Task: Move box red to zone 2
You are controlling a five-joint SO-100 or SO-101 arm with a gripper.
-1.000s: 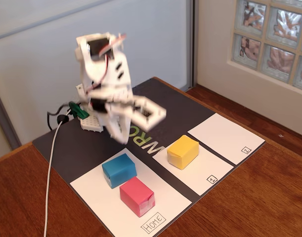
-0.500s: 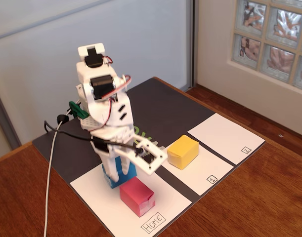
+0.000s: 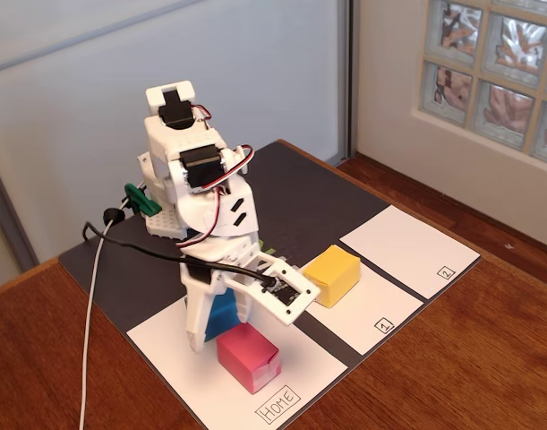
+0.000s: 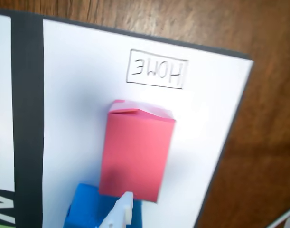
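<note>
The red box (image 3: 248, 356) lies on the sheet marked HOME (image 3: 179, 367), near that sheet's front edge, just behind the handwritten label. The blue box (image 4: 95, 211) sits right behind it, touching or nearly so. The end effector (image 3: 242, 313) hangs over both boxes with its fingers spread apart, gripping nothing. The yellow box (image 3: 331, 274) rests on zone 1 (image 3: 363, 313). Zone 2 (image 3: 407, 249), at the mat's right end, is well apart from the red box.

We see a blue box (image 3: 222, 315) on the HOME sheet (image 3: 179, 354), a yellow box (image 3: 331, 275) on the sheet marked 1 (image 3: 380, 313), both on a black mat (image 3: 300, 202) over a wooden table (image 3: 452, 376). White cable (image 3: 89, 305) runs off at left.
</note>
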